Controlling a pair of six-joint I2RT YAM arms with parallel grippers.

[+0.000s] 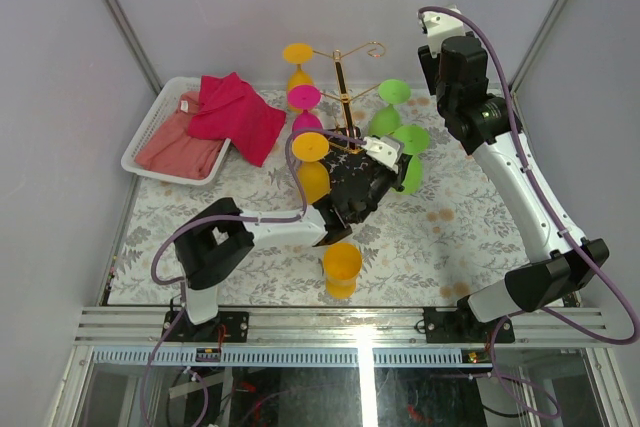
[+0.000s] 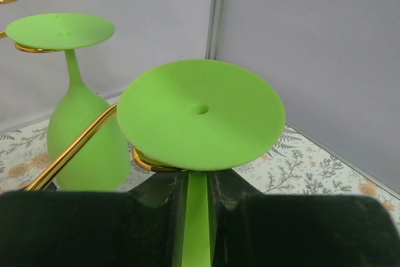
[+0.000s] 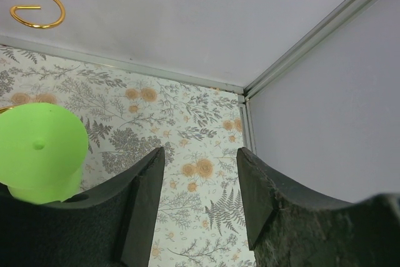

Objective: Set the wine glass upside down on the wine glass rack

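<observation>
On the floral worktop (image 1: 450, 217) stands the gold wine glass rack (image 1: 341, 87). My left claw (image 2: 199, 217) pinches the stem of an upside-down green wine glass (image 2: 200, 114). Its foot sits on a rack curl and its bowl is partly hidden from me. My right claw (image 3: 200, 173) is spread and holds nothing.

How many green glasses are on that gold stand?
2, both upside down on the rack: the farther green glass hangs free; the nearer green glass has its stem in the left pincer. More may be hidden.

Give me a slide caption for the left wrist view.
Left gripper grips the stem of an inverted green wine glass, foot over a gold wire rack arm.
</observation>
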